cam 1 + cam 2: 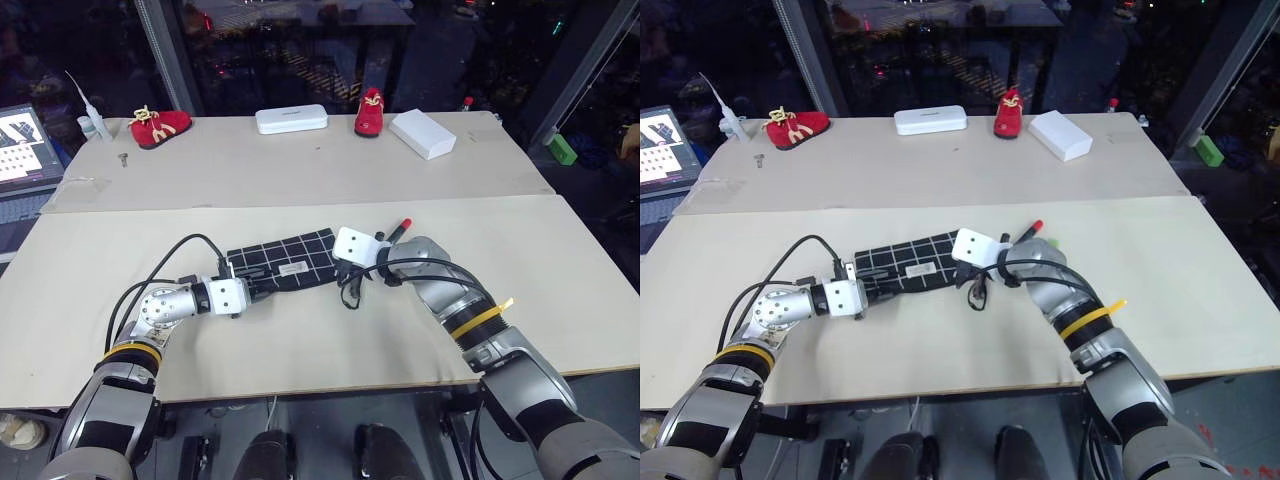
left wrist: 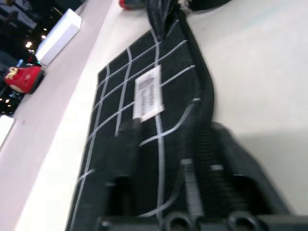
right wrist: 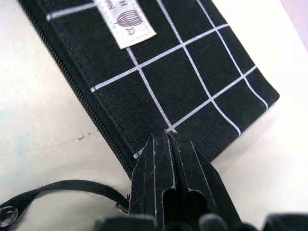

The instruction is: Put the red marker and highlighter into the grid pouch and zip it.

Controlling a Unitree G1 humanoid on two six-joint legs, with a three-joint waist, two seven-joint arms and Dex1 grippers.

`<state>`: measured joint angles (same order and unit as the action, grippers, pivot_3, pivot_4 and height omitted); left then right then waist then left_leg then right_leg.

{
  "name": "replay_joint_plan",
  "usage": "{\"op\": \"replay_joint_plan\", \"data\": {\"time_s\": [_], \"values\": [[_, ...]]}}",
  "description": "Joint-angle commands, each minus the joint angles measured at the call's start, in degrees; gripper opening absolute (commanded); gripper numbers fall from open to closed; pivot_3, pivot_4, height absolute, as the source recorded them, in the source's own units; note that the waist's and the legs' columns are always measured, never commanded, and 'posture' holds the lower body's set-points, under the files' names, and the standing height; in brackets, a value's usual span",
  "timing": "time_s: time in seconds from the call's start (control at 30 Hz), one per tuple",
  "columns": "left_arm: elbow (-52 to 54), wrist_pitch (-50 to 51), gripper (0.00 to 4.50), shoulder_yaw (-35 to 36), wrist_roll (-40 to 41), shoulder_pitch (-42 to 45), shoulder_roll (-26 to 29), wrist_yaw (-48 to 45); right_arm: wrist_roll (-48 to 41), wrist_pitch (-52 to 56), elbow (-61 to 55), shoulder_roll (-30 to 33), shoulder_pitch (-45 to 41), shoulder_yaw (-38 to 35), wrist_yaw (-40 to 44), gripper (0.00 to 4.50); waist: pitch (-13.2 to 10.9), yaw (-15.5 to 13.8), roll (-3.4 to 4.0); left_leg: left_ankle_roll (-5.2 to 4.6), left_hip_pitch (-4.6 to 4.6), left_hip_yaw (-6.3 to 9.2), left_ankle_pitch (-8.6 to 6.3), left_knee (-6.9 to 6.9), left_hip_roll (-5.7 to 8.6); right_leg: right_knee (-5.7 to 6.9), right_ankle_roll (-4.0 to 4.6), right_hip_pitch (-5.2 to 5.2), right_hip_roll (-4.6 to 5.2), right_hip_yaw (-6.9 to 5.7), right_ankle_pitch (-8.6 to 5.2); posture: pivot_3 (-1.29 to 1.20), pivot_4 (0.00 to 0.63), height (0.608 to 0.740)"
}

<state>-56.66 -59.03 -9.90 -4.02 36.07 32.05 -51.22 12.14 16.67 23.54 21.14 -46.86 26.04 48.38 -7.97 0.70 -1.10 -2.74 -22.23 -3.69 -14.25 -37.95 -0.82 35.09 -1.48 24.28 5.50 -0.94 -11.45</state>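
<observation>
Big pale worktop [image 1: 300, 330] under both arms. Grid pouch [image 1: 285, 260] lies flat on it between the two grippers, white label [image 3: 126, 21] facing up, zipper edge toward the robot.

Left gripper [image 1: 262, 288] sits at the pouch's left end; in the left wrist view its fingers [image 2: 240, 178] lie over the zipper edge, looks clamped on that end of the pouch but blurred, so cannot tell for sure.

Right gripper [image 3: 166, 144] is at the pouch's right end, fingers pinched together on the corner by the zipper, gripping the pouch fabric. Black pull loop [image 3: 62, 187] trails on the worktop just beside those fingers, on the zipper side.

Red marker [image 1: 401, 229] lies on the worktop just behind the right gripper's wrist, partly hidden by it, red end poking out, outside the pouch. Highlighter: cannot make it out.

Well beyond both grippers, along the far edge: white plastic case [image 1: 291, 119], white box [image 1: 422, 133], one red baby shoe [image 1: 370, 111] between those two, another red baby shoe [image 1: 159, 125] far off the left gripper's side. Laptop [image 1: 25, 150] further left still. Green block [image 1: 561, 148] off past the right side.
</observation>
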Motion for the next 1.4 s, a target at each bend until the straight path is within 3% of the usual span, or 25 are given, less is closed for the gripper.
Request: {"op": "replay_joint_plan", "data": {"time_s": [0.03,0.07,0.17,0.43,0.67,0.87,1.0,1.4], "values": [[2.1,1.0,0.09,-0.1,2.1,-1.2,-0.5,-1.9,0.2,0.6,0.4,0.1,0.4,-0.8,0.6,0.0,0.0,0.0,0.0,0.0,0.01,0.0,0.0,0.0,0.0,0.0,0.0,0.0,0.0,0.01,0.0,0.0,0.15,0.74],[2.5,1.3,0.09,0.0,2.4,-1.5,-0.5,-2.1,0.0,0.9,0.5,0.1,0.2,-1.0,0.7,0.0,0.0,0.0,0.0,0.0,0.0,0.0,0.0,0.0,0.01,0.0,0.0,0.0,0.0,0.02,0.0,0.0,0.15,0.74],[4.4,3.8,0.0,0.4,3.8,-2.7,-0.5,-2.8,-3.4,3.8,-0.1,-1.0,-0.3,-3.8,2.1,0.81,0.0,0.0,0.0,0.0,0.0,0.01,0.0,0.0,0.0,0.0,0.0,0.01,-0.01,0.01,0.0,0.0,0.15,0.74],[9.6,11.4,0.0,2.6,6.4,-7.0,0.5,-3.2,-16.3,16.7,-2.7,-2.4,-5.2,-14.5,8.5,3.54,0.0,0.4,0.01,-0.02,-0.04,0.04,-0.01,0.0,-0.03,0.03,0.0,0.05,-0.02,0.04,0.01,0.0,0.15,0.74],[14.6,20.5,0.0,6.5,10.9,-9.0,-0.9,-0.5,-24.1,22.4,-6.2,3.4,-8.5,-20.2,14.6,3.54,0.0,0.2,0.01,-0.02,-0.05,0.13,-0.03,0.02,-0.08,0.01,0.0,0.06,-0.04,-0.03,0.0,0.0,0.15,0.74],[24.4,33.0,0.0,12.2,18.2,-11.3,-4.5,4.1,-23.5,24.2,-7.4,6.7,-6.4,-20.5,10.4,3.54,0.0,0.2,0.0,-0.01,-0.14,0.13,-0.03,0.02,-0.07,0.01,0.0,0.1,0.0,-0.02,0.01,0.0,0.15,0.74],[30.5,37.9,0.0,13.4,19.1,-13.8,-5.7,6.2,-17.1,21.7,-2.4,4.4,-3.4,-17.5,-0.4,3.54,0.0,0.3,0.0,0.01,-0.1,0.13,-0.05,0.02,-0.08,0.01,0.0,0.1,-0.04,0.03,0.01,0.0,0.15,0.74],[34.7,40.9,0.0,13.3,17.6,-15.8,-6.6,7.4,-18.3,17.0,13.5,-6.2,-13.3,-19.7,-6.8,3.54,0.0,0.3,0.03,0.03,-0.1,0.12,-0.05,0.03,-0.09,0.0,0.04,0.12,-0.09,0.06,0.03,0.0,0.15,0.74]]}}
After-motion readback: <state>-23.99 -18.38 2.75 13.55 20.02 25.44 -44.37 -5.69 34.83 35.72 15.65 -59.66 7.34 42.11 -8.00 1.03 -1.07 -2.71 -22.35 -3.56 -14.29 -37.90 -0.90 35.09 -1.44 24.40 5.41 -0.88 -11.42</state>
